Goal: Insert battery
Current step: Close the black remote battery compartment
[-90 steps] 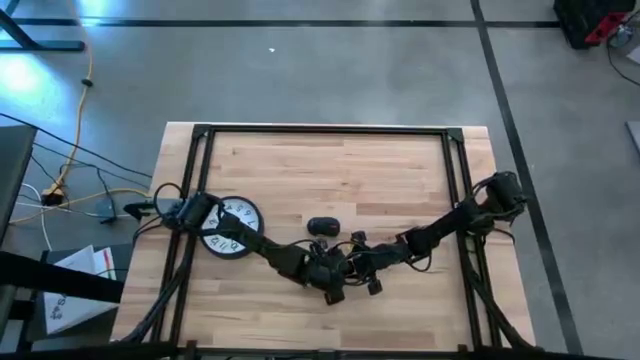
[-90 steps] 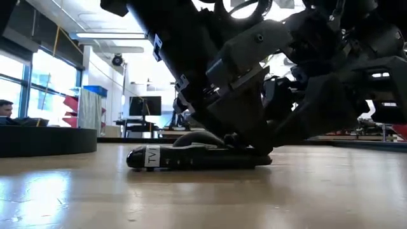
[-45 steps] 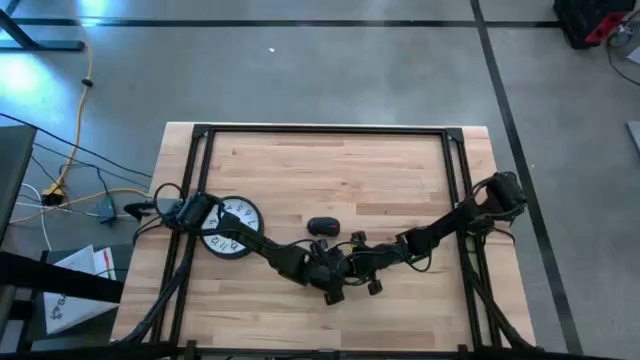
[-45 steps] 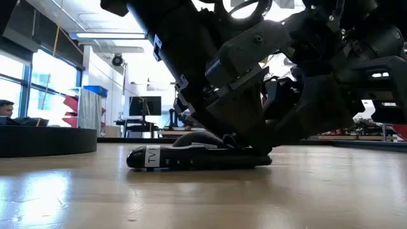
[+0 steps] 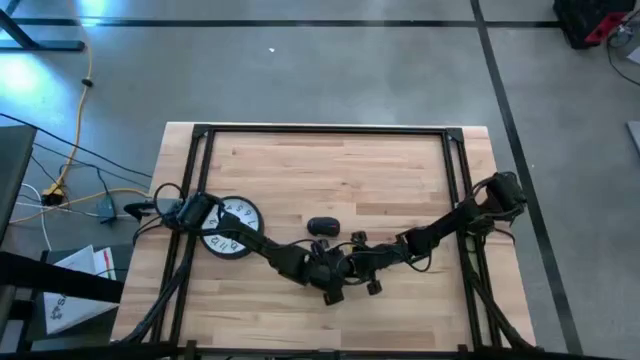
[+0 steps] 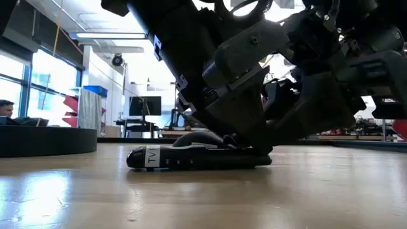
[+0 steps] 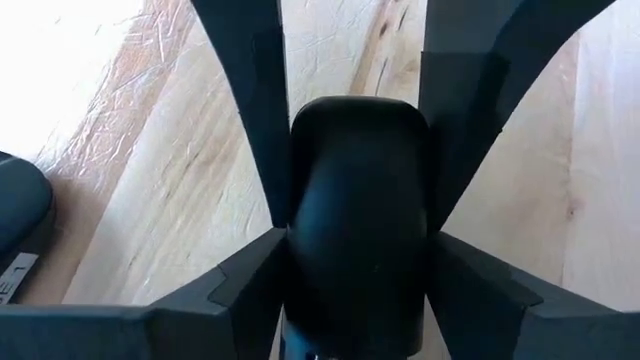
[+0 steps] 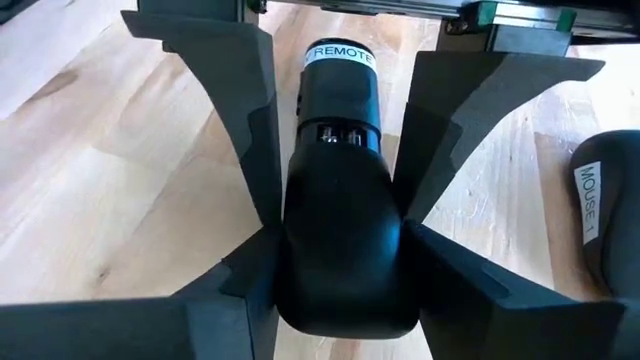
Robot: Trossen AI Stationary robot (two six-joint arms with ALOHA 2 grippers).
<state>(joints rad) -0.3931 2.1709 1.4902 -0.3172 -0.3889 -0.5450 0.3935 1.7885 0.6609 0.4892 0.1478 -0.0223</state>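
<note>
While the black remote (image 6: 197, 156) lies flat on the wooden worktop (image 5: 340, 170) near its front middle, the left gripper (image 7: 358, 250) and the right gripper (image 8: 340, 230) meet over it, each with its fingers (image 8: 225, 120) closed against the remote's sides, a mouse (image 5: 322, 226) lying just behind.

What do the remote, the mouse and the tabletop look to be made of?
Remote: black plastic by its look, smooth with a soft sheen and a white printed label. Mouse: dark matte plastic, probably, also labelled. Tabletop: light wood, with visible grain and joined strips, lightly glossy in the low view. The right pincer straddles the remote.
</note>
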